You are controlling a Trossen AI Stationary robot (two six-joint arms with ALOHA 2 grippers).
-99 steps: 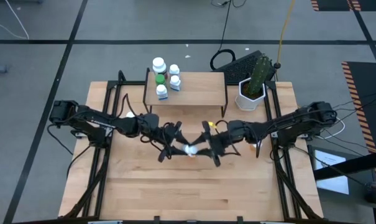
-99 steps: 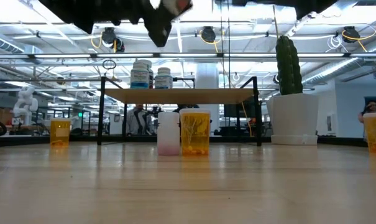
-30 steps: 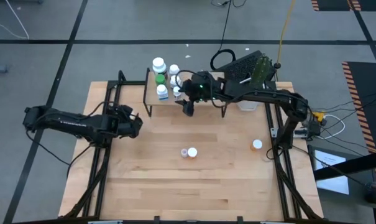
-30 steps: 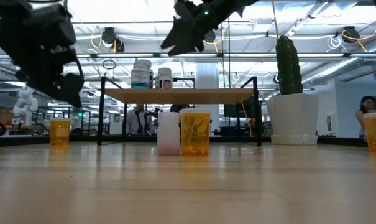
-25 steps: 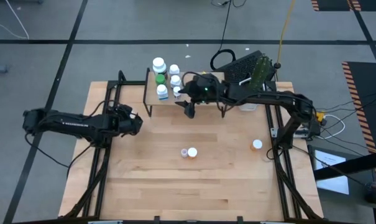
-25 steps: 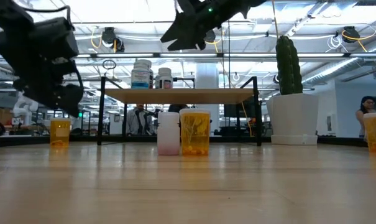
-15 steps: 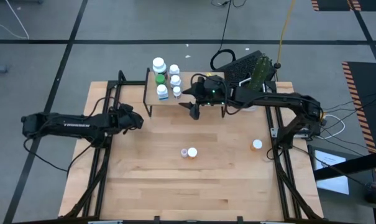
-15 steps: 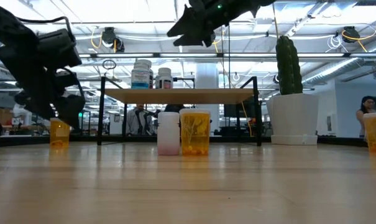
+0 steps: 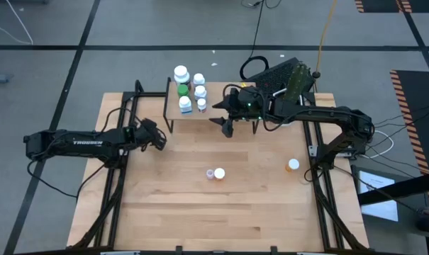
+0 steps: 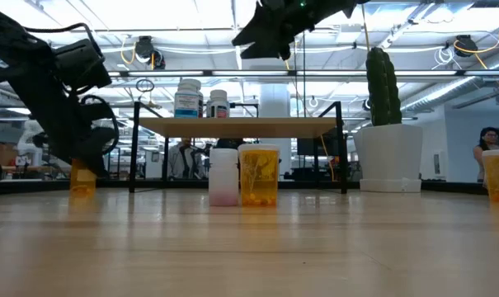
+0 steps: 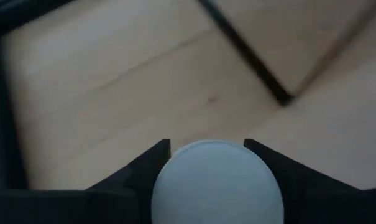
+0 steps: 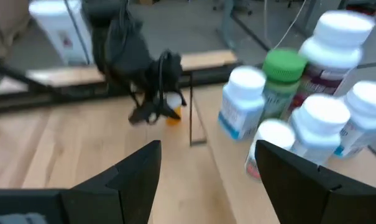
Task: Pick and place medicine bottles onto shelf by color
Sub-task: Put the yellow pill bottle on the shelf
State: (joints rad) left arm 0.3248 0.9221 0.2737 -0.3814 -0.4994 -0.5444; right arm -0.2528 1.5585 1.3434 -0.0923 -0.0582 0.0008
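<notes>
- Left tool (image 9: 155, 137) has descended at bench 9 o'clock, fingers now straddling an orange bottle (image 10: 82, 179), not yet clenched.
- Right tool (image 9: 225, 124), released and empty, is withdrawing from the shelf (image 9: 239, 106); placement complete.

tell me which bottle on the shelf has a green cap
The green-capped bottle stands at the shelf's left end, between the large white-capped bottle behind it and a smaller one in front. All its neighbours have white caps.

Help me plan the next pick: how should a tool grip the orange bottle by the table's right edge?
Take the orange bottle across its top, coming straight down: it stands upright and alone, so fingers should fit either side.
</notes>
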